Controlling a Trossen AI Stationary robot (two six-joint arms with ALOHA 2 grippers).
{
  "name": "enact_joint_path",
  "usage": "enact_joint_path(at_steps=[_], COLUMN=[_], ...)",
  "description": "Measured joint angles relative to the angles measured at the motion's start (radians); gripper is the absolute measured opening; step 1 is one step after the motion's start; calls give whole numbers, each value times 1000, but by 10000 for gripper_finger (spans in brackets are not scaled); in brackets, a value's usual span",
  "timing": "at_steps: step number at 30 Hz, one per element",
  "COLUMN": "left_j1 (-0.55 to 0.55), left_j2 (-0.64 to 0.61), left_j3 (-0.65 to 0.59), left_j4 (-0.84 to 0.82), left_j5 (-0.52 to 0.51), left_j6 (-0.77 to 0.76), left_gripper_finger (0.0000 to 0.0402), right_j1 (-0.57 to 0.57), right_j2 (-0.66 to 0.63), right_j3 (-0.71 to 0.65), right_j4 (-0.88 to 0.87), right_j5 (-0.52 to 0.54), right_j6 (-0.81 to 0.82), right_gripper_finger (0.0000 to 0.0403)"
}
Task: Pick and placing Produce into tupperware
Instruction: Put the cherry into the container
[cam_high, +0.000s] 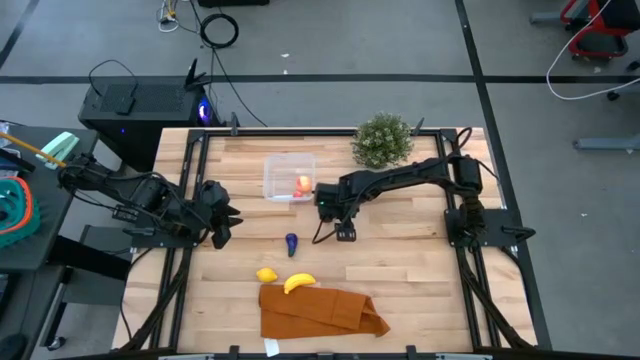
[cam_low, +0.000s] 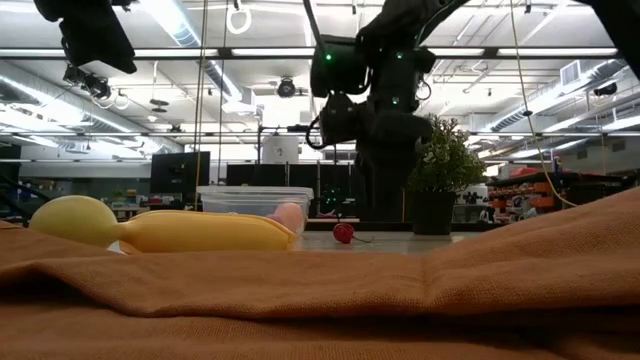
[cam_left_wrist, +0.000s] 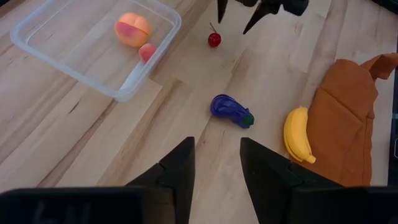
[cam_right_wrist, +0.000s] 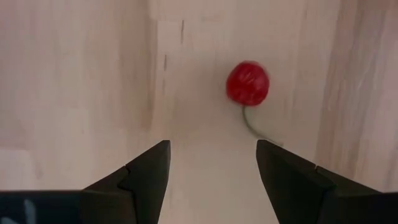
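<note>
The clear tupperware (cam_high: 289, 177) sits on the table's far-middle, holding a red-peach round fruit (cam_left_wrist: 132, 29) and a small pinkish-red piece (cam_left_wrist: 147, 51). A tiny red cherry (cam_right_wrist: 247, 83) lies on the wood just outside its right corner. My right gripper (cam_right_wrist: 211, 168) hovers open just above the cherry, pointing down, touching nothing. The dark purple piece (cam_high: 291, 242) lies mid-table; the lemon (cam_high: 266, 274) and banana (cam_high: 299, 283) lie nearer the near edge. My left gripper (cam_left_wrist: 217, 155) waits open at the table's left side (cam_high: 222, 225).
An orange-brown folded cloth (cam_high: 320, 310) lies at the near edge, beside the banana. A green bushy plant (cam_high: 383, 140) stands at the far edge, right of the tupperware. Bare wood lies between the purple piece and the tupperware. Black frame rails border the table.
</note>
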Motion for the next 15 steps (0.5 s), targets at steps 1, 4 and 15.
enact_joint_path(at_steps=[1, 4, 15], left_j1=[0, 0, 0], left_j2=[0, 0, 0], left_j3=[0, 0, 0], left_j4=[0, 0, -1], left_j5=[0, 0, 0], left_j6=[0, 0, 1], left_gripper_finger=[134, 133, 135], right_j1=[0, 0, -11], right_j2=[1, 0, 45], right_j3=[0, 0, 0], right_j4=[5, 36, 58], right_j5=[15, 53, 32], right_j6=[-7, -35, -53], right_gripper_finger=[244, 244, 244])
